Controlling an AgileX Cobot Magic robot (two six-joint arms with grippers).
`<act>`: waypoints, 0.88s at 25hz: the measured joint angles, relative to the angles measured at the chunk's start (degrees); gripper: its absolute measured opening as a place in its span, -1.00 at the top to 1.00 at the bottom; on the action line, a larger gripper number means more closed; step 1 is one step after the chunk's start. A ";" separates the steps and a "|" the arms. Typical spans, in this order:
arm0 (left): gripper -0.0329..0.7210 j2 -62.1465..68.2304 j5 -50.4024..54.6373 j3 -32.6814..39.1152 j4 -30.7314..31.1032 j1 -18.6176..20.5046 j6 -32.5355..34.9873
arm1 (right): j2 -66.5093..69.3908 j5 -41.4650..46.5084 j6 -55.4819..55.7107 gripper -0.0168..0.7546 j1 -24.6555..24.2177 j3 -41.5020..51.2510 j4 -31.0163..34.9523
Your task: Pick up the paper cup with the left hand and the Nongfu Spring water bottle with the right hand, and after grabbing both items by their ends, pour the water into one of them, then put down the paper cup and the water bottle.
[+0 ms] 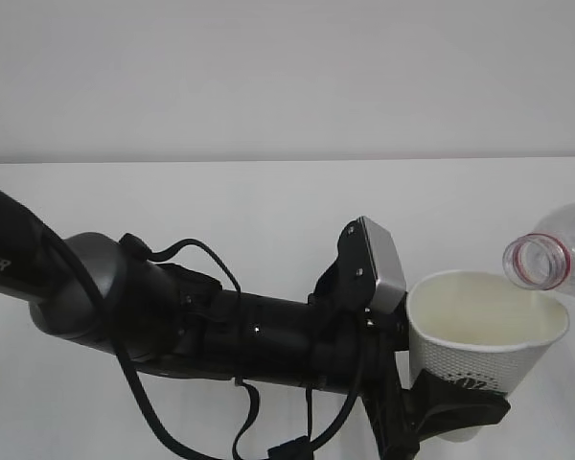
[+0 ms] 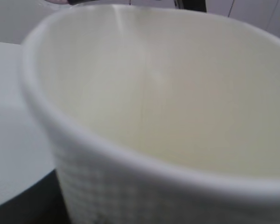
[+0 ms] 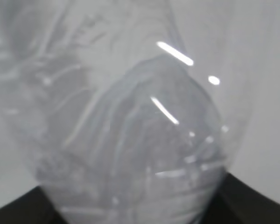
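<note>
Nearest the lens: left arm (image 1: 172,316), black, cabled, reaching from 9 o'clock toward 3 o'clock across the white surface (image 1: 268,211). At its tip, left claw (image 1: 450,407) clamped round the lower part of the paper cup (image 1: 479,335), cup upright, mouth open, no water visible inside. At 3 o'clock, just above the cup's rim, Nongfu Spring water bottle (image 1: 561,254) tipped on its side, uncapped red-ringed mouth over the rim, body running off the edge. Right claw unseen from outside; from the wrist, dark edges either side of the bottle's base (image 3: 130,154), grip likely but closure impossible to confirm.

For a clean pour: keep cup level, mouth over cup centre, tilt slowly.

Count: one cup, one bottle, one arm showing.
</note>
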 joint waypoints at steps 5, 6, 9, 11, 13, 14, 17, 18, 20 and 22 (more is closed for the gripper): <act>-0.45 0.00 0.00 0.00 0.00 0.00 0.00 | 0.00 0.00 -0.09 -0.15 0.00 0.00 0.60; -0.45 0.00 0.00 0.00 0.00 0.00 0.00 | 0.00 0.00 -0.09 -0.15 0.00 0.00 0.72; -0.45 0.00 0.00 -0.09 0.00 0.00 0.00 | 0.00 0.00 -0.09 -0.15 0.00 0.00 1.05; -0.45 0.00 -0.26 -0.09 0.00 0.00 0.00 | 0.00 0.00 -0.09 -0.14 0.00 0.00 1.31; -0.45 0.00 -0.83 -0.21 0.00 0.00 0.00 | 0.00 0.00 -0.09 -0.14 0.00 0.00 1.41; -0.45 0.00 -1.08 -0.21 0.00 0.00 0.00 | 0.00 0.00 -0.09 -0.14 0.00 0.00 1.41; -0.45 0.00 -1.07 -0.21 0.00 0.00 0.00 | 0.00 0.00 -0.50 -0.14 0.00 0.00 1.41; -0.45 0.00 -1.07 -0.21 0.00 0.00 0.00 | 0.00 0.00 -0.66 -0.14 0.00 0.00 1.43; -0.45 0.00 -1.07 -0.21 0.00 0.00 0.00 | 0.00 -0.12 -1.02 -0.14 0.00 0.00 1.52; -0.45 0.00 -1.07 -0.21 0.00 0.00 0.00 | 0.00 -0.25 -1.41 -0.14 0.00 0.00 1.52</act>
